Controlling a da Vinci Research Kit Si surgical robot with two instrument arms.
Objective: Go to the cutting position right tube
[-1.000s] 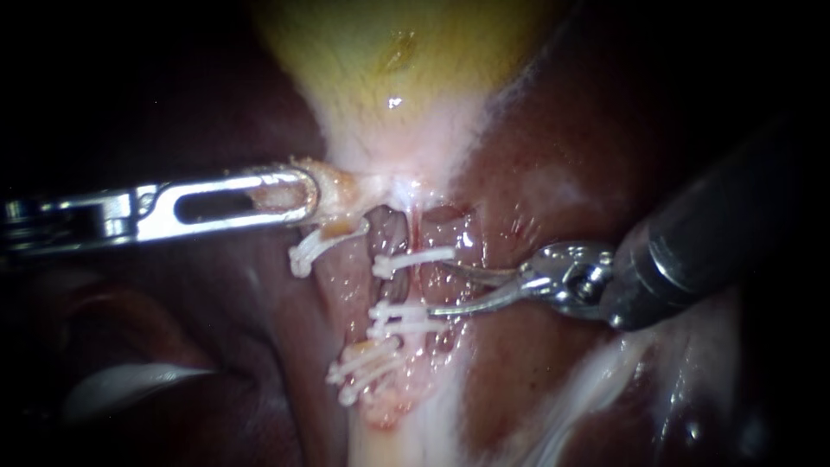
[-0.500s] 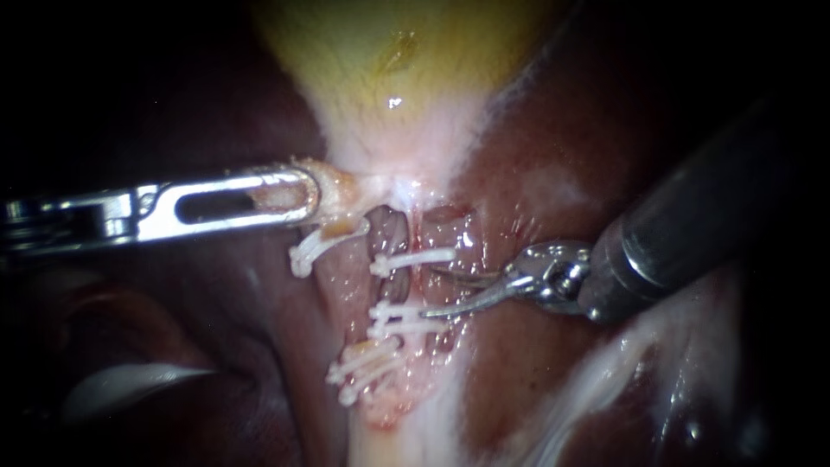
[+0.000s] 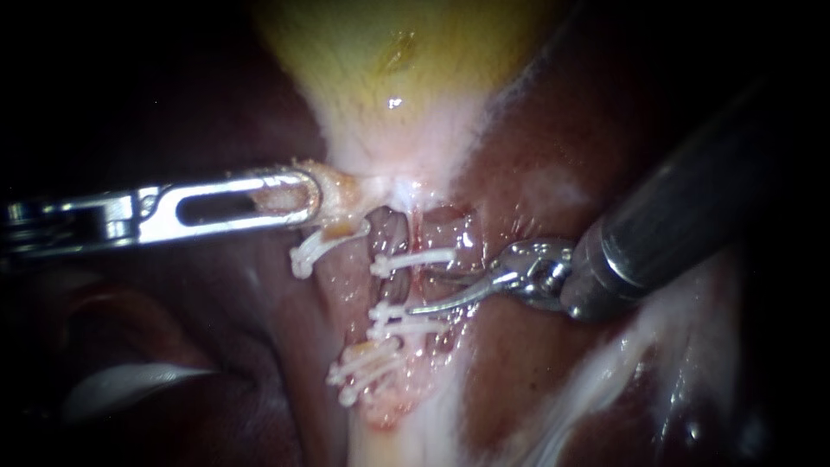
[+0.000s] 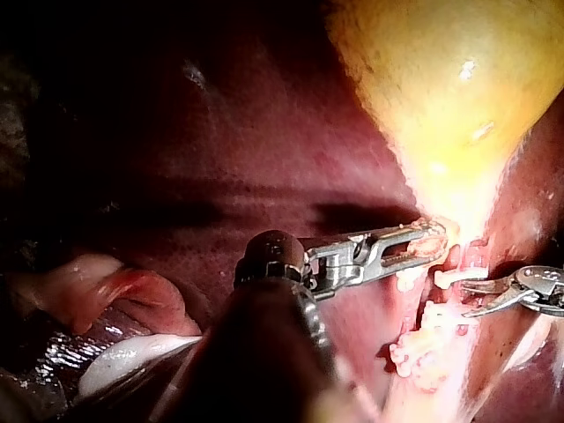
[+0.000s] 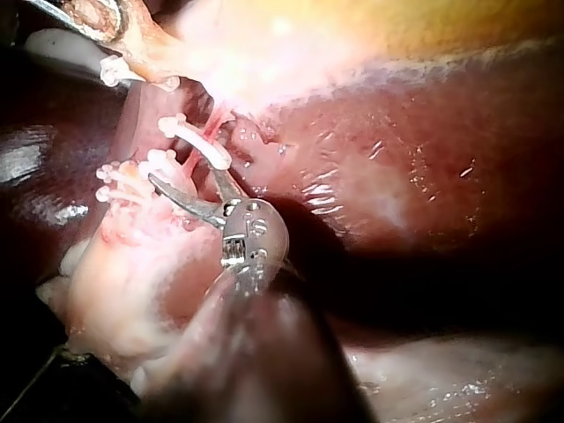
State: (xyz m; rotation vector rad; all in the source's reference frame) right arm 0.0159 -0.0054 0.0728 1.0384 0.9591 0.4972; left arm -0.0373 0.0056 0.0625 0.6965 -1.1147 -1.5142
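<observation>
At the right tube (image 3: 432, 232), the right instrument (image 3: 435, 291) is hovering, jaws apart, between clips (image 3: 413, 259); the left instrument (image 3: 304, 197) is clamping the gallbladder (image 3: 389, 78).

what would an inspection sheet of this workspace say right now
surface: liver, wet and glistening
job's things: right tube, with white clips above and below a bare stretch; gallbladder above it
clutter: nothing seen
instruments: right instrument, curved blades open, tips at the tube between those clips; left instrument, jaws shut on gallbladder tissue at its narrow end
cables: nothing seen
surroundings: dark, nothing seen
</observation>
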